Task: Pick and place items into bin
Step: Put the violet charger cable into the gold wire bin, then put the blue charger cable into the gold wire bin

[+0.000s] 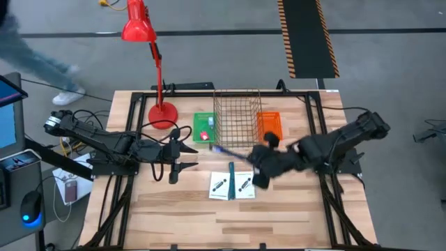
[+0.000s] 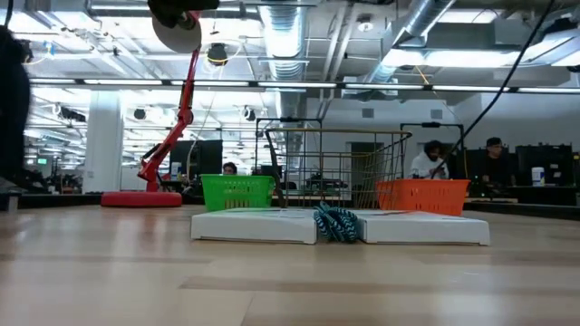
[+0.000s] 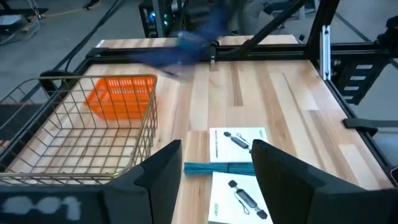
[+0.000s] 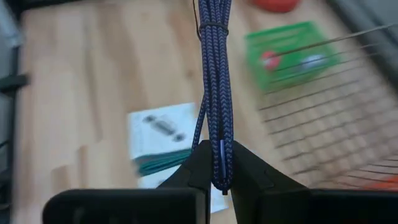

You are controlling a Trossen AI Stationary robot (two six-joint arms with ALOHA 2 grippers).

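- Strap (image 4: 215, 81) is the item in play: the right gripper (image 4: 216, 177) has its jaws pinched shut on one end of it, and the rest of the blue-purple cord runs out ahead of the fingers, off the table.
- From above, that gripper (image 1: 259, 169) sits just in front of the wire bin (image 1: 237, 118), with the strap (image 1: 230, 151) trailing toward the bin's near edge. Looks like the carry step, with the drop not yet done.
- Next move probably needs the arm to travel over the bin's rim and high enough that the dangling end clears the wire, then let go inside. A floppy cord could snag on the mesh or drape over the edge.
- Left gripper (image 1: 174, 169) waits on its own side of the table, jaws open and holding nothing.
- On the table in front of the bin: two white cards (image 1: 232, 184) with a bundled teal cord (image 1: 231, 180) lying between them.
- Green basket (image 1: 205, 127) and orange basket (image 1: 269, 125) flank the bin. The green one has a small red thing in it.
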